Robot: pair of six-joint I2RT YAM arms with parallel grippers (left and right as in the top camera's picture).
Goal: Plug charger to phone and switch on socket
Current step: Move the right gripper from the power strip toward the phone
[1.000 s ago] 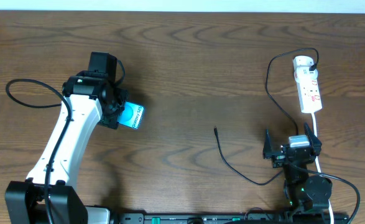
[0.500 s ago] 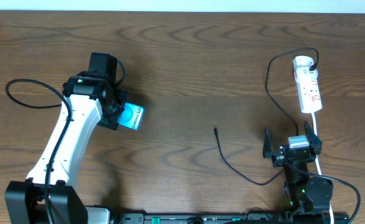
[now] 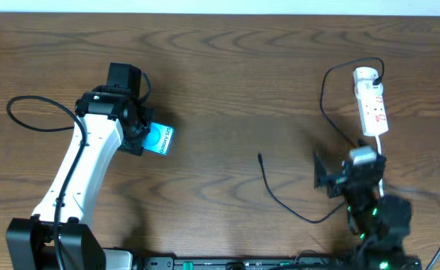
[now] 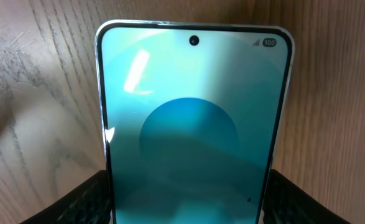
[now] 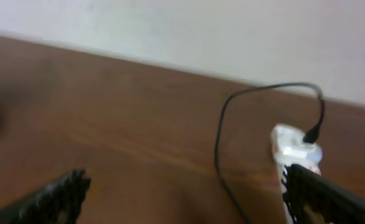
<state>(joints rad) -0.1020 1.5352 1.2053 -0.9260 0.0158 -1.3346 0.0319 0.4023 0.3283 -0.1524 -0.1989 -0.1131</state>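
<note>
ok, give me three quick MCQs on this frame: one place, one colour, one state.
1. Where is the charger's connector?
A) on the table, between phone and socket
B) plugged into the phone
C) in the right gripper
2. Phone screen colour?
A) red
B) cyan-teal
C) black
3. Right gripper?
A) shut on the connector
B) open, empty
C) shut on the socket
Answers: 1A, overhead shows it lying free; 2B, left wrist view shows teal; 3B, fingers wide apart, only table between.
</note>
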